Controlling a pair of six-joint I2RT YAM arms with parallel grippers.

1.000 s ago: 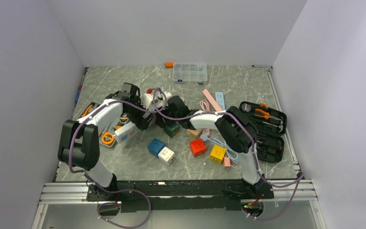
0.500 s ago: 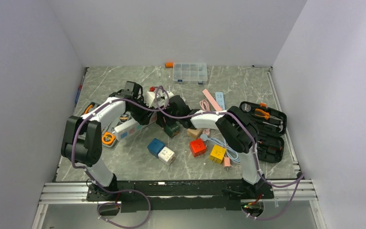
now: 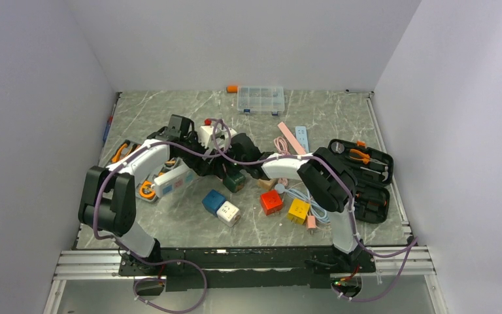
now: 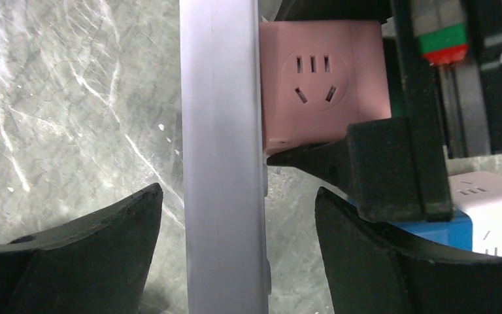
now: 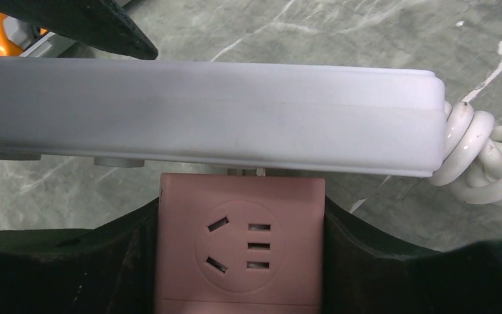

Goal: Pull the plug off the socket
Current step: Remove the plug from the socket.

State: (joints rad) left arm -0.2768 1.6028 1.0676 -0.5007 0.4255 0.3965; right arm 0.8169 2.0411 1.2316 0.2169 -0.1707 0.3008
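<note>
The socket, a long white power strip [image 4: 222, 131], runs upright between the fingers of my left gripper [image 4: 235, 216]. The jaws stand open astride it, with a gap on each side. A pink cube plug [image 5: 240, 245] sits against the strip's side [image 5: 202, 118], with its metal prongs just showing at the joint. My right gripper [image 5: 240, 261] is shut on the cube, its black fingers [image 5: 379, 261] pressing both flanks. In the top view the strip [image 3: 173, 178] lies left of centre with both grippers meeting over its right end; the cube is hidden there.
The strip's coiled white cord [image 5: 484, 157] lies at its end. Green [image 3: 235, 178], blue [image 3: 213, 201], white [image 3: 228, 212], red [image 3: 271, 201] and yellow [image 3: 299, 210] cubes lie nearby. An open tool case [image 3: 359, 176] is at the right and a clear box [image 3: 260, 99] at the back.
My left arm has shifted slightly over the strip, and the strip has barely moved. My right gripper has stayed shut on the pink cube.
</note>
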